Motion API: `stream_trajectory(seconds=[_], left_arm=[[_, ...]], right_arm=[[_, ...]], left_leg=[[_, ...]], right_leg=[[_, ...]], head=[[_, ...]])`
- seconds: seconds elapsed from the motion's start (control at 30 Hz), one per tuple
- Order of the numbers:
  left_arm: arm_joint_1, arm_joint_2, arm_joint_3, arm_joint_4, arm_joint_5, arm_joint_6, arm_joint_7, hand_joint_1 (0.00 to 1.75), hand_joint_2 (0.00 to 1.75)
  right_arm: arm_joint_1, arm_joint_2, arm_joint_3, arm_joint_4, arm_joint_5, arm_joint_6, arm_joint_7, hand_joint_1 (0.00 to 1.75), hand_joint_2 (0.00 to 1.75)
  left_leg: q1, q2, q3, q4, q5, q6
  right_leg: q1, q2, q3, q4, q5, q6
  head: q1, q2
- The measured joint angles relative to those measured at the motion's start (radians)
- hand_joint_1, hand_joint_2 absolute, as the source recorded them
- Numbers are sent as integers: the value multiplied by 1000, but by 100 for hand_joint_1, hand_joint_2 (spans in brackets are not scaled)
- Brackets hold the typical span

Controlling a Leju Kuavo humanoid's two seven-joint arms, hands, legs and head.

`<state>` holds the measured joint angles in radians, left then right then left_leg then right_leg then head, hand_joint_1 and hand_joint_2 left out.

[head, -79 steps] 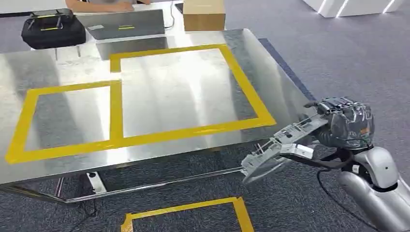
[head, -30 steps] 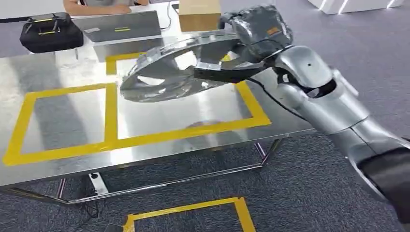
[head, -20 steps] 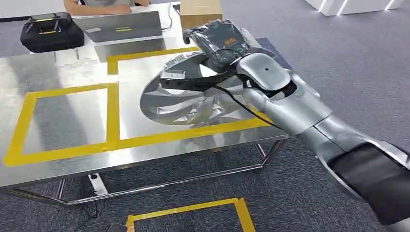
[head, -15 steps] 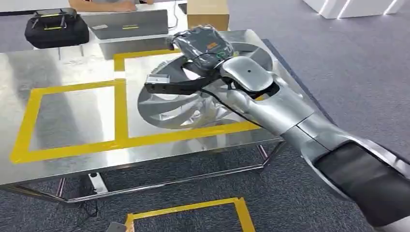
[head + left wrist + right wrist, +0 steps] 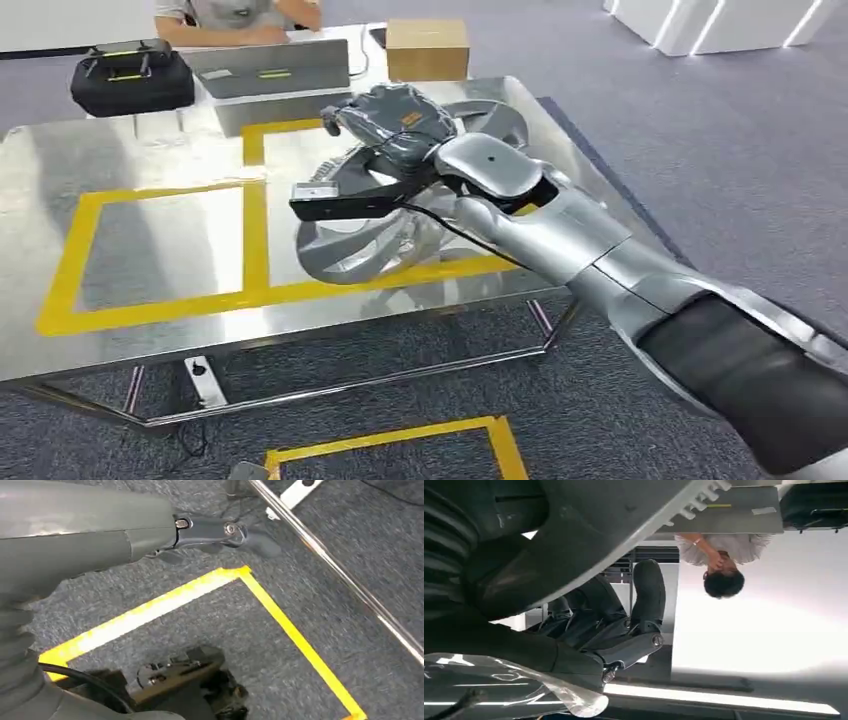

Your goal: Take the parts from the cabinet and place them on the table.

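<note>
Right hand point(image 5: 395, 125) above the metal wheel part point(image 5: 372, 235), not gripping it; in the right wrist view, fingers point(image 5: 649, 595) bent but clear of the rim. Part resting on the steel table point(image 5: 150, 320), lower edge inside the larger yellow tape square point(image 5: 255, 295). Left hand point(image 5: 220, 532) hanging over the carpet, fingers apart, holding nothing.

Step in hand judged as letting go of the part, already set down. Recommended: open the hand and move it away. Risk: sliding on polished steel if pushed by the hand.
</note>
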<state>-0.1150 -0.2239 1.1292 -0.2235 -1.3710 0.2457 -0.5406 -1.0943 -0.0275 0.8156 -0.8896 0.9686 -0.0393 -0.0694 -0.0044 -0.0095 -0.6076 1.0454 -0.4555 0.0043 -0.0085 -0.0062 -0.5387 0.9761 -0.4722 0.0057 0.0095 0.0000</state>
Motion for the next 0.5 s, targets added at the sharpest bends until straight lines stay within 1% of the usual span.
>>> stream_trajectory(seconds=[0.03, 0.07, 0.1, 0.13, 0.17, 0.2, 0.23, 0.27, 0.3, 0.33, 0.37, 0.4, 0.43, 0.47, 0.5], left_arm=[[0, 0, 0, 0, 0, 0, 0, 0, 175], [0, 0, -1, 0, 0, 0, 0, 0, 175], [2, 2, -1, 0, 0, -2, 0, 0, 175], [4, 4, -2, 0, 0, -4, 0, 0, 175], [8, 5, -2, 0, 0, -3, 1, 0, 175], [10, 7, -2, 0, 1, -2, 3, 0, 175], [10, 7, -2, 0, 3, 0, 3, 0, 175], [9, 8, -2, 0, 7, 0, 3, 0, 175], [7, 10, -2, 0, 11, 2, 3, 0, 175], [3, 8, -2, 0, 11, 3, 3, 0, 175], [0, 5, -3, 0, 12, 4, 4, 0, 175], [-2, 6, -2, 0, 15, 5, 5, 0, 0], [-3, 7, -3, 0, 14, 6, 5, 0, 0], [-2, 7, -3, 0, 14, 6, 5, 0, 0], [-1, 6, -3, 0, 14, 7, 5, 0, 0]], right_arm=[[-1, 0, 1, 1, 0, 0, 0, 0, 0], [-1, 0, 7, 1, -2, 1, 0, 0, 0], [0, -1, 9, 2, -5, 1, 0, 0, 0], [0, -4, 10, 3, -6, 2, 0, 0, 0], [1, -8, 13, 3, -8, 2, 0, 0, 0], [1, -13, 13, 3, -10, 2, 0, 0, 0], [0, -16, 13, 3, -13, 1, 1, 0, 0], [-2, -18, 13, 3, -16, 0, 3, 0, 0], [-8, -22, 12, 2, -18, 0, 5, 0, 0], [-16, -23, 11, -2, -18, 0, 8, 0, 0], [-20, -24, 10, -7, -19, 0, 9, 0, 0], [-15, -27, 10, -7, -19, 0, 9, 0, 0], [-9, -32, 10, -7, -18, 0, 9, 0, 0], [-6, -35, 10, -7, -18, 0, 9, 0, 0], [-4, -40, 10, -7, -19, -2, 11, 0, 0]], left_leg=[[1, 0, -11, 27, -25, -3], [6, 1, -44, 105, -78, -10], [11, 1, -71, 175, -114, -16], [16, 1, -94, 240, -143, -21], [19, 1, -98, 266, -149, -25], [23, 1, -82, 248, -132, -29], [26, 2, -46, 188, -97, -32], [29, 2, -9, 121, -66, -35], [36, 4, 58, 1, -26, -42], [33, 4, 66, -22, -41, -45], [29, 2, 59, -35, -37, -30], [28, 3, 56, -31, -35, -19], [28, 4, 57, -30, -35, -13], [27, 4, 58, -31, -32, -5], [30, 6, 59, -34, -18, 10]], right_leg=[[-2, 0, 2, -1, 6, -4], [-5, 0, -4, -1, 11, -1], [-6, 0, -8, -1, 13, 0], [-7, 0, -12, -1, 16, 1], [-9, 1, -13, -1, 18, 5], [-12, 2, -14, 0, 19, 7], [-16, 2, -16, 1, 21, 12], [-20, 2, -18, 3, 22, 16], [-26, 4, -25, 11, 22, 26], [-25, 7, -33, 17, 25, 36], [-22, 16, -40, 20, 19, 46], [-20, 17, -44, 13, 16, 52], [-20, 18, -44, 5, 16, 57], [-22, 17, -40, -1, 20, 64], [-24, 18, -38, 1, 23, 70]], head=[[-3, 0], [-5, 0], [-6, 0], [-4, 0], [-5, 0], [-5, 0], [-5, 0], [-5, 0], [-5, 0], [-5, 0], [-4, 0], [-4, 0], [-1, 0], [-1, 0], [-1, 0]])
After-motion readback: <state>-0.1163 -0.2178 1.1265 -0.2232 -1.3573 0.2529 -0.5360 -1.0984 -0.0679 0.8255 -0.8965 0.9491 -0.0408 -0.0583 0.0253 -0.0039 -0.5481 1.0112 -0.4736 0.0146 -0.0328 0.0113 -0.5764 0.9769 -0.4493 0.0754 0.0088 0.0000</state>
